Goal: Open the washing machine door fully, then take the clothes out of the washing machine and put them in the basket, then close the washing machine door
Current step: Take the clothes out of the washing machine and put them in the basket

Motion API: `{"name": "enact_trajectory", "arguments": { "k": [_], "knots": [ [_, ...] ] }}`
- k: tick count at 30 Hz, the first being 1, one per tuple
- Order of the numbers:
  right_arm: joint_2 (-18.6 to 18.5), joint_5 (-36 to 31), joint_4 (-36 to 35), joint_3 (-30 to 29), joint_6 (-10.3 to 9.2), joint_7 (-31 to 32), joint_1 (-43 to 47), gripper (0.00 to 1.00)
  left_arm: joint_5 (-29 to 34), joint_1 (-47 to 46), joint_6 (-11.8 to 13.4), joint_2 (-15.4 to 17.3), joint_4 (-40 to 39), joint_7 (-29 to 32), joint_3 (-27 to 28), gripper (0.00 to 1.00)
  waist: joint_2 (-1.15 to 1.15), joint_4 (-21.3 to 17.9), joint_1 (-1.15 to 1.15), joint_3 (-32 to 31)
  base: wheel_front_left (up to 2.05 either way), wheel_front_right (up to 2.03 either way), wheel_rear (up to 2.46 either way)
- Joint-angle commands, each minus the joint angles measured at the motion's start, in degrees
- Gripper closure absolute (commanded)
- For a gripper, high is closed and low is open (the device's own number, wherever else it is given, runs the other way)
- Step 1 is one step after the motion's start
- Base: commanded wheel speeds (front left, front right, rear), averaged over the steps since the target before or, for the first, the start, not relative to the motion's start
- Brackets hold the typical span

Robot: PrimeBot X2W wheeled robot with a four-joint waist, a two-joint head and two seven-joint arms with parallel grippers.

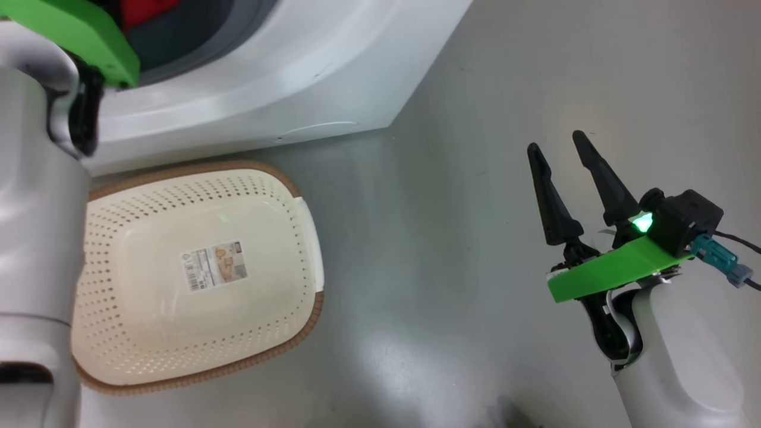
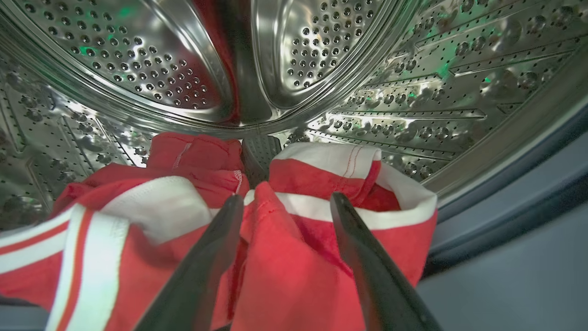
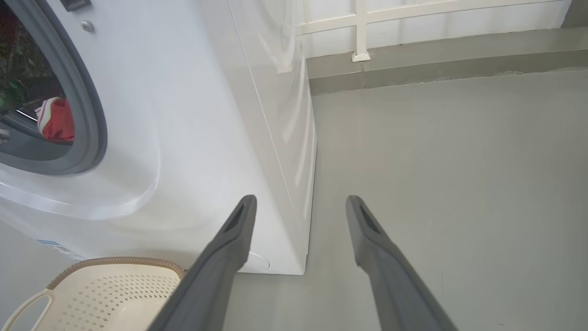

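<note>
The white washing machine [image 1: 285,77] stands with its mouth uncovered; its door is out of view. Red clothes [image 2: 285,276] with white stripes lie heaped on the floor of the perforated steel drum [image 2: 138,59]. My left gripper [image 2: 285,200] reaches inside, open, its two dark fingers astride a raised red fold without closing on it. The clothes [image 3: 57,122] also peek through the grey gasket in the right wrist view. The cream basket [image 1: 196,167] sits empty on the floor before the machine. My right gripper [image 1: 554,140] hangs open over bare floor to the right, holding nothing.
My pale left forearm [image 1: 35,208] rises along the left edge, overlapping the basket's side. Grey floor [image 1: 475,267] stretches right of the machine. A low wall ledge with a white frame [image 3: 360,41] runs behind the machine's right side.
</note>
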Motion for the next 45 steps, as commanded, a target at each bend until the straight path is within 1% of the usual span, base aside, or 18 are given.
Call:
{"name": "enact_trajectory", "arguments": {
  "k": [1, 6, 7, 12, 17, 21, 22, 23, 24, 25, 26, 31, 38, 45],
  "knots": [
    [0.41, -0.22, -1.43, 1.24, 0.09, -0.69, -0.01, 0.00, 0.31, -2.57, -0.49, 2.40, 0.62, 0.30, 0.67, 0.00, 0.00, -1.06, 0.00, 0.81, 0.00, 0.00, 0.00],
    [0.90, -0.17, -1.41, 1.46, 0.09, -0.69, -0.25, 0.00, 0.30, -5.85, -0.24, 2.36, 5.49, 0.79, 0.36, 0.00, 0.00, -2.02, 0.00, 1.59, 0.00, 0.00, 0.00],
    [0.90, -0.17, -1.41, 1.46, 0.09, -0.69, -0.25, 0.00, 0.30, -5.85, -0.24, 2.36, 5.49, 0.79, 0.36, 0.00, 0.00, -2.02, 0.00, 1.59, 0.00, 0.00, 0.00],
    [1.43, -0.12, -1.40, 1.78, 0.09, -0.69, -0.28, 0.00, -0.27, -8.32, 0.43, 2.71, 10.24, 2.56, 0.59, 0.00, 0.00, -2.99, 0.00, 2.07, 0.00, 0.00, 0.00],
    [1.62, -0.09, -1.19, 1.64, 0.09, -0.69, -0.16, 0.00, -0.63, -9.72, -0.49, 2.30, 14.31, 6.15, -0.33, 0.00, 0.00, -3.39, 0.00, 2.10, 0.00, 0.00, 0.00],
    [1.73, -0.12, -0.96, 1.57, 0.09, -0.69, -0.18, 0.00, -0.90, -10.29, -0.83, 2.29, 16.15, 6.27, -0.65, 0.00, 0.00, -3.51, 0.00, 1.72, 0.00, 0.00, 0.00],
    [1.75, -0.13, -0.90, 1.57, 0.09, -0.69, -0.17, 0.00, -0.98, -10.28, -0.93, 2.28, 16.57, 6.20, -0.72, 0.06, 0.00, -3.51, 0.00, 1.60, 0.00, 0.00, 0.00],
    [1.76, -0.14, -0.87, 1.57, 0.09, -0.69, -0.16, 0.00, -1.06, -10.21, -1.09, 2.25, 16.98, 6.18, -0.83, 0.47, 0.00, -3.50, 0.00, 1.45, 0.00, 0.00, 0.00],
    [1.74, -0.14, -0.84, 1.54, 0.09, -0.69, -0.13, 0.00, -1.15, -10.18, -1.26, 2.18, 17.31, 6.12, -0.94, 0.63, 0.00, -3.45, 0.00, 1.32, 0.00, 0.00, 0.00],
    [1.72, -0.13, -0.83, 1.52, 0.09, -0.69, -0.09, 0.00, -1.30, -10.20, -1.44, 2.10, 17.54, 5.90, -0.99, 0.94, 0.00, -3.39, 0.00, 1.20, 0.00, 0.00, 0.00],
    [1.69, -0.13, -0.80, 1.51, 0.09, -0.69, -0.05, 0.00, -1.46, -10.19, -1.59, 2.07, 17.74, 5.57, -1.01, 1.00, 0.00, -3.32, 0.00, 1.07, 0.00, 0.00, 0.00],
    [1.60, -0.16, -0.53, 1.81, 0.09, -0.69, 0.04, 0.00, -2.62, -9.94, -2.22, 1.95, 18.43, 3.27, -0.69, 1.00, 0.00, -3.01, 0.00, 0.16, 0.00, 0.00, 0.00],
    [1.23, -0.11, -0.03, 2.08, 0.09, -0.69, 0.28, 0.00, -3.62, -8.80, -2.89, 0.74, 19.14, 0.22, -1.20, 1.00, 0.00, -2.35, 0.00, -1.81, 0.00, 0.00, 0.00],
    [0.85, 0.21, 0.82, 2.39, 0.09, -0.69, 1.17, 0.00, -5.07, -5.46, -3.33, -0.72, 19.39, -4.42, -1.70, 1.00, 0.00, -1.52, 0.00, -5.22, 0.00, 0.00, 0.00]
  ]
}}
